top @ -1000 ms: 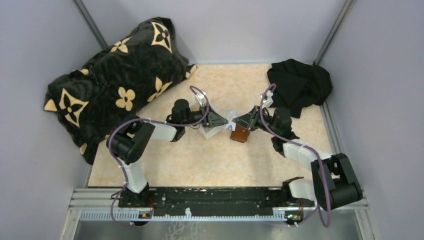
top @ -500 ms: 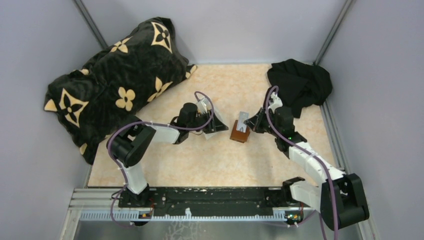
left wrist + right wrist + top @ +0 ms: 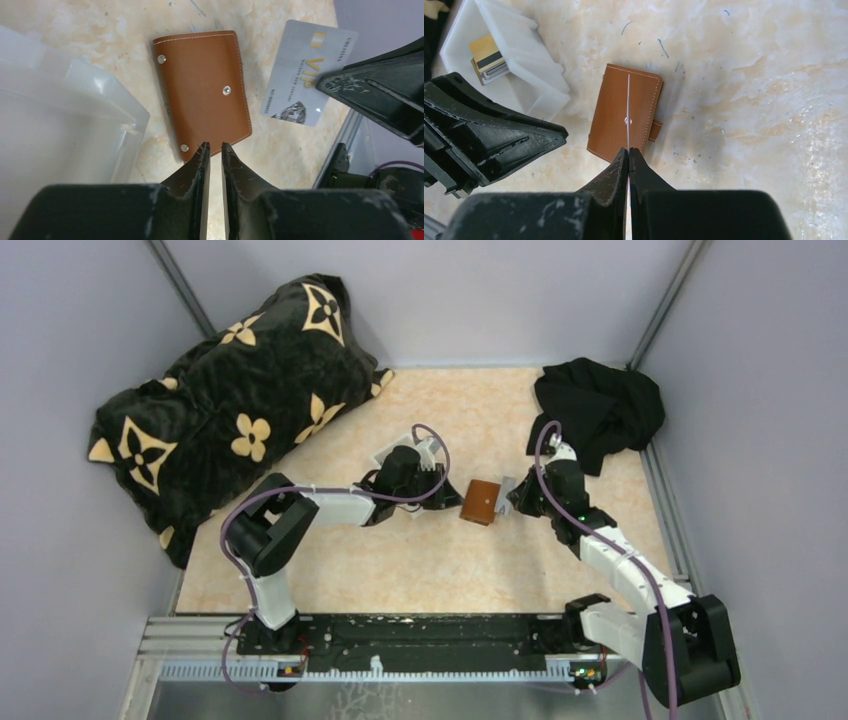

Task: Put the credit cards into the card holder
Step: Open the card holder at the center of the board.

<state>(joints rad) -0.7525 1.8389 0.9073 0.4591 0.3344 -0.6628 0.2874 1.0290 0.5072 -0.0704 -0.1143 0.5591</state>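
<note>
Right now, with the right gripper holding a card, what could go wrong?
1. The wallet lies closed on the table, so the card pinched in the right gripper has no open pocket to enter.
2. The left gripper is nearly closed and holds nothing. If the card pushes on the wallet, the wallet could slide.
</note>
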